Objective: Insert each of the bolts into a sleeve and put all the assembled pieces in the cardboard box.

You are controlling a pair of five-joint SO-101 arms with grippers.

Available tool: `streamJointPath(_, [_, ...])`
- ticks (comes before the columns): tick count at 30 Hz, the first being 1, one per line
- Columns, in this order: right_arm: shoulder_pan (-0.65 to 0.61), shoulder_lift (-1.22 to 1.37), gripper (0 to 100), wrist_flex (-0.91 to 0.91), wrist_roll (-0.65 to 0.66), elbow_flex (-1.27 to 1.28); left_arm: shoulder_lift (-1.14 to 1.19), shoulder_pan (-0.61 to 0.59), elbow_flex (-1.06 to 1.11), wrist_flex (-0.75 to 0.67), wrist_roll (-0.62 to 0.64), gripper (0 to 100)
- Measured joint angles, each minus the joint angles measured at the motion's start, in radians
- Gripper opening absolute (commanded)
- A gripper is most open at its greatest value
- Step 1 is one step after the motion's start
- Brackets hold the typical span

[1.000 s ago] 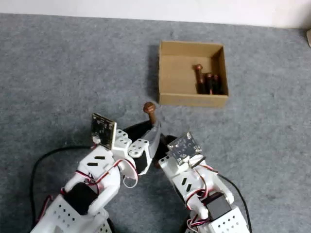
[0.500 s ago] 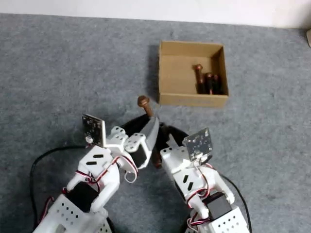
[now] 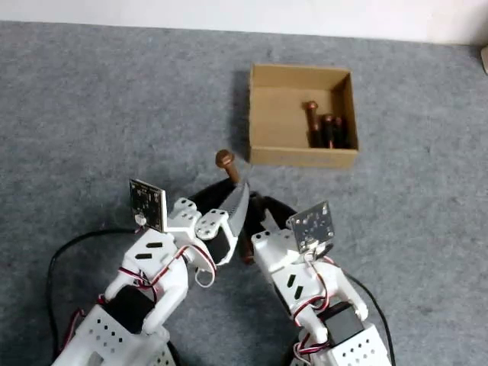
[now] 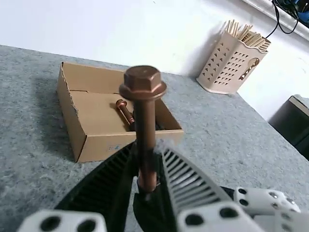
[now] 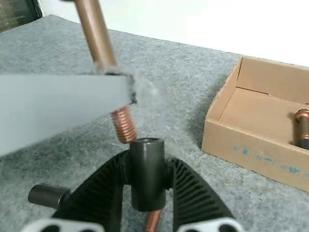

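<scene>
I am working on the insertion step, just short of the cardboard box's (image 3: pixel 301 157) near wall: my left jaws are clamping a bolt (image 4: pixel 145 121) by its shank, and my right jaws are gripping a sleeve (image 5: pixel 146 166) upright, the tilted threaded tip hanging just beside its mouth. Next, I judge, I am needing to centre that tip over the bore and lower it straight. From above, my arms are covering the sleeve, making alignment hard to judge.

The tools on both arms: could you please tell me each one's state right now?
Left tool: shut on the bolt.
Right tool: shut on the sleeve.
</scene>
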Motion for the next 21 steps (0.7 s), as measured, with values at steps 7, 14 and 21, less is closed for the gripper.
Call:
streamJointPath(7, [-0.084,0.0,0.5,0.057,0.0,0.0,0.0,0.0,0.0,0.0,0.0,0])
streamJointPath(14, [-0.089,0.0,0.5,0.057,0.057,0.0,0.0,0.0,0.0,0.0,0.0,0])
streamJointPath(21, [-0.06,0.0,0.5,0.057,0.061,0.0,0.0,0.0,0.0,0.0,0.0,0])
